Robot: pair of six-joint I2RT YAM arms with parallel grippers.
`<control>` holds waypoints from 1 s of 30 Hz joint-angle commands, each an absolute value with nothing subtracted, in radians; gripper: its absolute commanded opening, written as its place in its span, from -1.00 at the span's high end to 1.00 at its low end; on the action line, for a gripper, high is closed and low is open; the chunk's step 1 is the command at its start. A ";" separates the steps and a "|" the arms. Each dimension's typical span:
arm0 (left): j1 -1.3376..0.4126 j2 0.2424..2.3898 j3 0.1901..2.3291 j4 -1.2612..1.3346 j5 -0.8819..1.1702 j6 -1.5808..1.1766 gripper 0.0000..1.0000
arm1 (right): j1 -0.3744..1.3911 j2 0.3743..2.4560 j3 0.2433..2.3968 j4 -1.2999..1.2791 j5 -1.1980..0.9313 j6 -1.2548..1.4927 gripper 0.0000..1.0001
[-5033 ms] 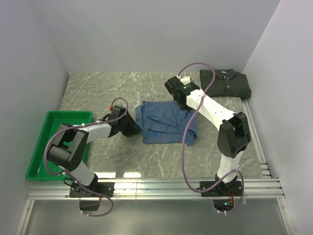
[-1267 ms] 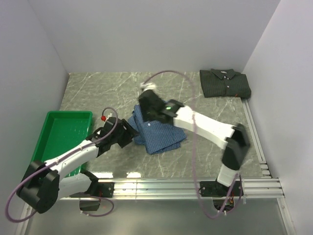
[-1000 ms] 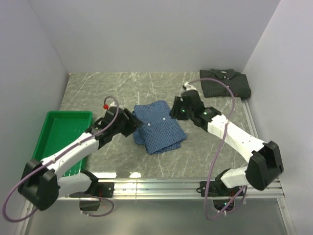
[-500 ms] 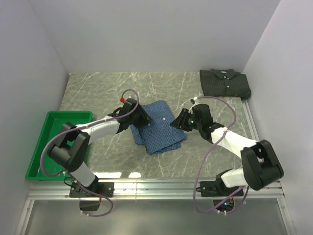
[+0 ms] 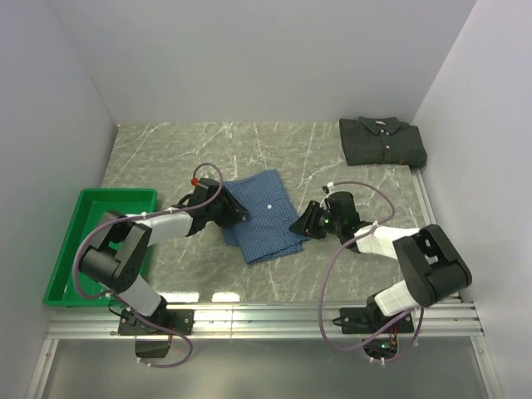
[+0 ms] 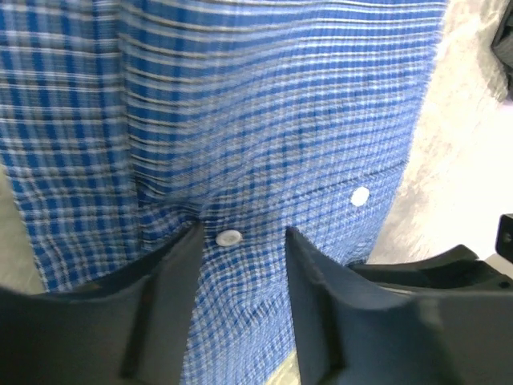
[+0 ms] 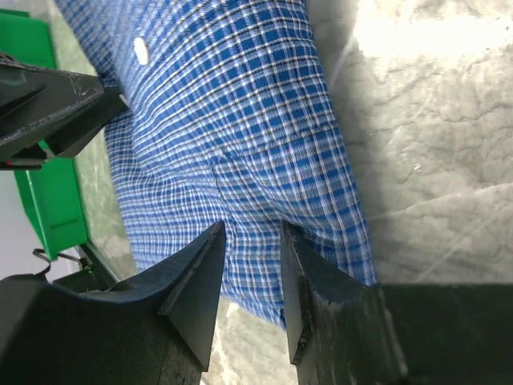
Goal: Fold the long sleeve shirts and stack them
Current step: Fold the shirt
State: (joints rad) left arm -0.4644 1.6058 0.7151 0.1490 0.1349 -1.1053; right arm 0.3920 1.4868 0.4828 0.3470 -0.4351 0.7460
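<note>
Blue checked shirt (image 5: 262, 220), folded on the worktop (image 5: 208, 150), with left claw (image 6: 240, 237) and right claw (image 7: 252, 228) both part-spread at its opposite edges.

The blue shirt (image 5: 262, 214), finely checked and white-buttoned, lies flat near the middle of the table (image 5: 174, 154), folded into a compact rectangle set at a slant, its layers slightly stepped along the near-left edge. Close up, its cloth (image 6: 280, 120) shows two white buttons and a small pucker; its right edge (image 7: 232, 104) is smooth. The dark shirt (image 5: 382, 141) lies folded, collar up, in the far right corner, well apart from the blue one.
</note>
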 commanded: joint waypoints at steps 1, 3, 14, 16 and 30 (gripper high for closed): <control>-0.462 1.516 0.762 0.036 0.100 -1.013 -0.06 | 0.387 1.372 0.514 0.310 -0.448 0.726 0.18; -0.504 1.450 0.800 -0.044 0.081 -0.994 -0.19 | 0.388 1.317 0.523 0.288 -0.460 0.727 0.18; -0.698 1.367 0.701 -0.061 0.247 -1.029 -0.06 | 0.411 1.290 0.471 0.373 -0.532 0.827 0.18; -0.709 1.414 0.683 -0.049 0.267 -1.023 -0.02 | 0.417 1.337 0.443 0.428 -0.543 0.845 0.18; -0.686 1.393 0.552 -0.133 0.250 -1.037 0.15 | 0.413 1.435 0.396 0.404 -0.496 0.822 0.23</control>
State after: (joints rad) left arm -0.6933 1.4528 0.5869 -0.0288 0.2745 -1.0489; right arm 0.4080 1.4937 0.3664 0.4641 -0.5232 0.8574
